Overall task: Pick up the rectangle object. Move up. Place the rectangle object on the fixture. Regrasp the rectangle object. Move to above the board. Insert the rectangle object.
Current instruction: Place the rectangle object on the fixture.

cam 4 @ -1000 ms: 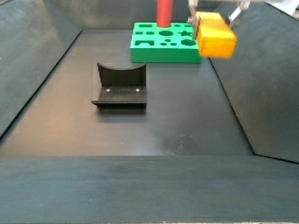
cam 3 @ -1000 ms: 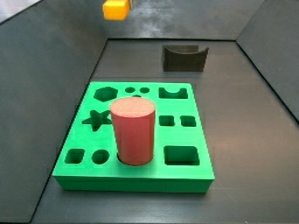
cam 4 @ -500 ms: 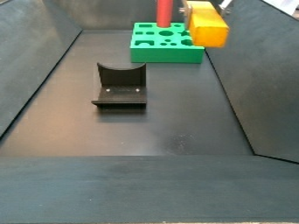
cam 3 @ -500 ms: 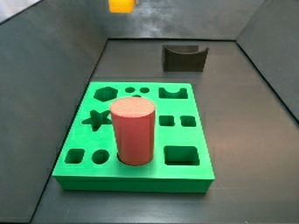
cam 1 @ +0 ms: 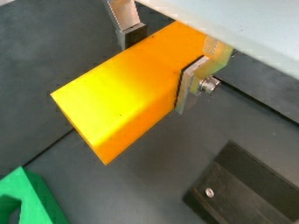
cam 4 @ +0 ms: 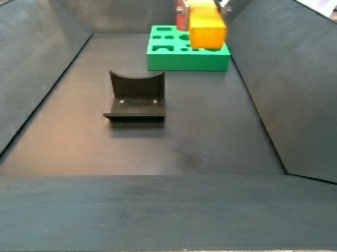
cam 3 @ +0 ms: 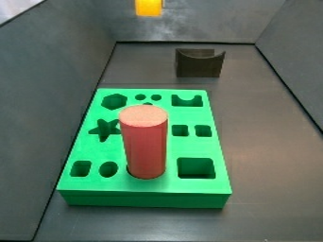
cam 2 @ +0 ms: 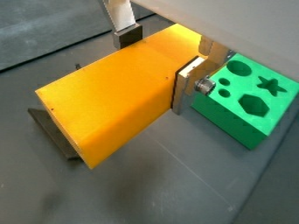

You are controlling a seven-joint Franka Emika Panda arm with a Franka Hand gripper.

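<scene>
My gripper is shut on the yellow-orange rectangle object, its silver fingers clamped across one end; the same grip shows in the wrist view. The block hangs high in the air, at the top edge of a side view and in front of the board's far part in a side view. The dark fixture stands on the floor beyond the green board; both side views show it. The board and the fixture lie below the held block.
A tall red cylinder stands upright in a hole of the board, and is partly hidden behind the block in a side view. Dark sloping walls enclose the floor on both sides.
The gripper has carried the rectangle object sideways through the air, rightward in one side view and leftward toward the board in the other. The grip is unchanged.
</scene>
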